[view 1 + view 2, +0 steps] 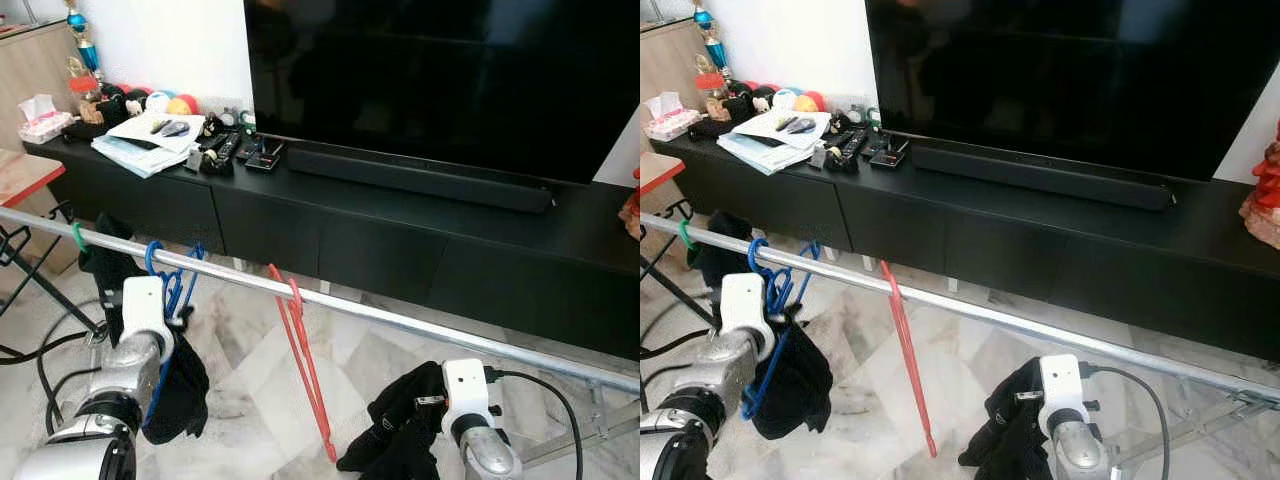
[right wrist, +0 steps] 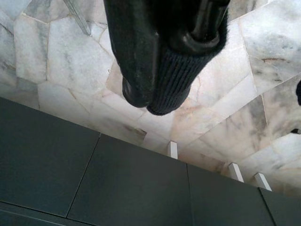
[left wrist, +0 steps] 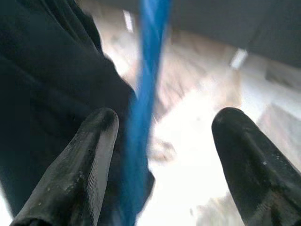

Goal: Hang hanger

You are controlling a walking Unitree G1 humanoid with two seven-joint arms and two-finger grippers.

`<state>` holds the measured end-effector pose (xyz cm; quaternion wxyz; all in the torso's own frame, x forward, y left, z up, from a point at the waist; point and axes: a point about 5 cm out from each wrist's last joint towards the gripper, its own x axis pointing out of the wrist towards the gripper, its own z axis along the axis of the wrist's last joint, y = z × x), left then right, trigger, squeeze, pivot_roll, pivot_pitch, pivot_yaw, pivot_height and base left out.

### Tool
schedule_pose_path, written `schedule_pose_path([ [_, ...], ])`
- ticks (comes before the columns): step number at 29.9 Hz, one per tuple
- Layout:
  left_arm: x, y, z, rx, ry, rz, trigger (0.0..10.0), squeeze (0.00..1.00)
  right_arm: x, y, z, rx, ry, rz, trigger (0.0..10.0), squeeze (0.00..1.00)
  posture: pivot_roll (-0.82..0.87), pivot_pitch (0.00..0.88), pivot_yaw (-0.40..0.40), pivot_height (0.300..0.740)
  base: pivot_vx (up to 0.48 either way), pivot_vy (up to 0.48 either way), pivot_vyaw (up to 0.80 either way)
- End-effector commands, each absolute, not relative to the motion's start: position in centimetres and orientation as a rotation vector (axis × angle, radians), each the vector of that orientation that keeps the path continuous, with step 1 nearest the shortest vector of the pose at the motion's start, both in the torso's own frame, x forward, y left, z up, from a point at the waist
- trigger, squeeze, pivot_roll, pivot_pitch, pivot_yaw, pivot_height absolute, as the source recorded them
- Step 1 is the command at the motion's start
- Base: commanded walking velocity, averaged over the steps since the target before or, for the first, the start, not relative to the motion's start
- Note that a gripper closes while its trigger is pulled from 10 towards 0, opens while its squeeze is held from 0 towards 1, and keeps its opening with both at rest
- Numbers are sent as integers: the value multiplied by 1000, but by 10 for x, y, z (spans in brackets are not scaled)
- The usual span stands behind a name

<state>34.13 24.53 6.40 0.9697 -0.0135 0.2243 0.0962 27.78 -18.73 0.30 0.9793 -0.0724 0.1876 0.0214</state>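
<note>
Head views: rail (image 1: 420, 322) runs across in front of me, slanting down to my right, with the TV bench (image 1: 400, 230) behind it. Blue hanger (image 1: 170, 280) has its hook over the rail near my left arm, and a dark cloth (image 1: 180, 390) droops from it. I judge it is hooked on so the cloth can hang free to dry. Red hanger (image 1: 300, 350) hangs bare from the rail, just right of the blue one. A green hook (image 1: 77, 237) sits further left on the rail.

Left arm: my left gripper (image 3: 162, 141) is raised just under the rail, right beside the blue hanger.

Right arm: my right gripper (image 2: 164, 61) is low, below the rail, with a black garment (image 1: 400, 425) bunched at it above the marble floor (image 1: 250, 370).

Left wrist view: my two fingers (image 3: 80, 160) stand wide apart. The blue hanger's bar passes between them, close to one finger; I cannot tell if it touches. Nothing is pinched. Since the hook is already on the rail, I judge this hanger is placed.

Right wrist view: my fingers (image 2: 136, 47) are closed together with black knit fabric wrapped over and pinched between them, hanging above the floor. I judge this is held ready for the next hanger.
</note>
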Motion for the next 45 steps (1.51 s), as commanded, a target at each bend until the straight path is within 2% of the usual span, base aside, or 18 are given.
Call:
schedule_pose_path([
  [1,337,246,57,-67,492,203,0,0,281,-189,9,-153,346,43,10000,0,-48,43,-6,740,0,0,0],
  [11,339,242,57,-94,482,221,0,0,280,-191,9,-157,348,44,10000,0,-50,47,-11,740,0,0,0],
  [26,350,254,82,57,369,302,0,0,281,-187,10,-147,342,46,10000,0,-43,48,-6,740,0,0,0],
  [45,350,245,78,2,362,273,0,0,281,-188,10,-150,339,46,10000,0,-45,48,-10,740,0,0,0],
])
